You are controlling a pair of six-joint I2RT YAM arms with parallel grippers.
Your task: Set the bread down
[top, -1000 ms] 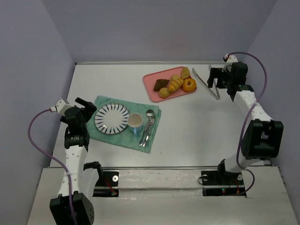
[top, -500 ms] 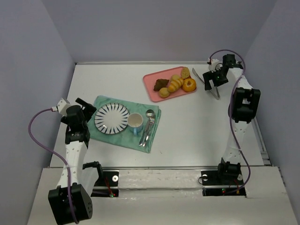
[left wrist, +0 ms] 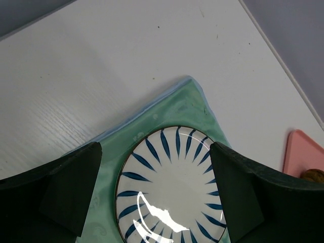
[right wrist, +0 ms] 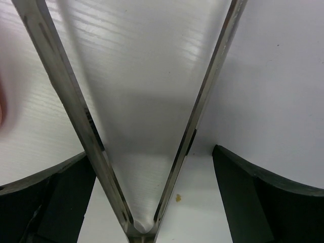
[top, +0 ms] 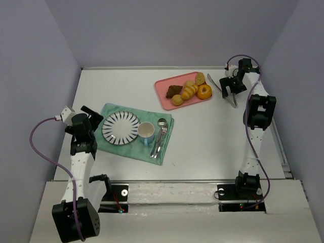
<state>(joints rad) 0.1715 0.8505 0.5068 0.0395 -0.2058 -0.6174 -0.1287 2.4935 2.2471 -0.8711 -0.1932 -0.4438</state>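
Two-armed tongs inside spread right gripper | bread on tray

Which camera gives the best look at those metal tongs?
The right wrist view: the tongs fill it, both blades close up. The top view shows them tiny and partly hidden; the left wrist view misses them.

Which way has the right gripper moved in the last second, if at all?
Yes. The right gripper has moved mostly down and some way left, toward the pink tray, and now hangs open astride the tongs.
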